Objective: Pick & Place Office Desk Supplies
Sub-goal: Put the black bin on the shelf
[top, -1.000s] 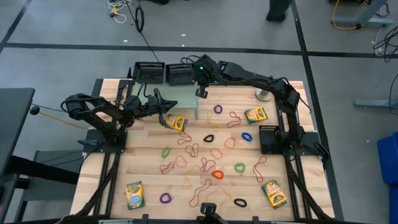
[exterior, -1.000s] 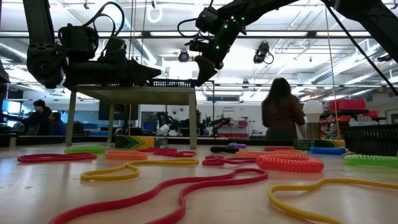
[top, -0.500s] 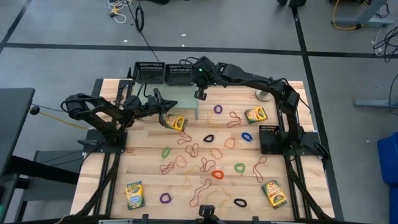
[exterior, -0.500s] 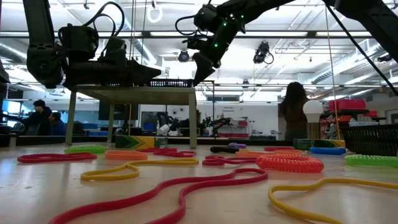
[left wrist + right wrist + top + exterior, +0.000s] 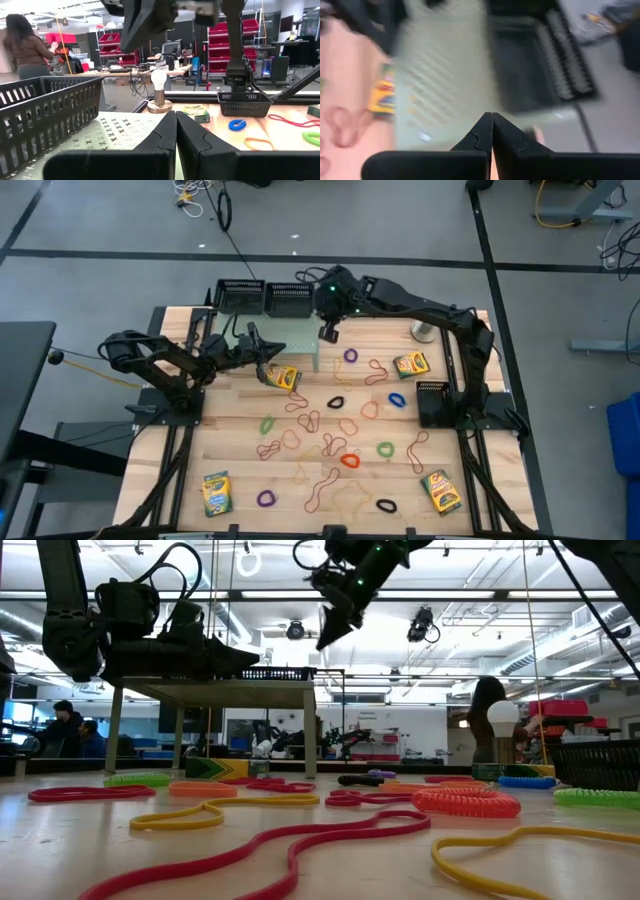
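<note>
The right gripper (image 5: 327, 332) hangs high over the pale shelf (image 5: 290, 340), pinched tight on nothing. The left gripper (image 5: 262, 361) is clenched and empty too, near a crayon box (image 5: 283, 378). Rubber bands (image 5: 340, 459) lie spread on the table (image 5: 240, 460).

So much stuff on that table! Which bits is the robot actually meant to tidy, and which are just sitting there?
For the job:
- rubber bands, scattered across the table
- crayon boxes, four, two of them by the near corners

Just there:
- black mesh trays at the far edge
- ball-topped stand
- pale green shelf
</note>
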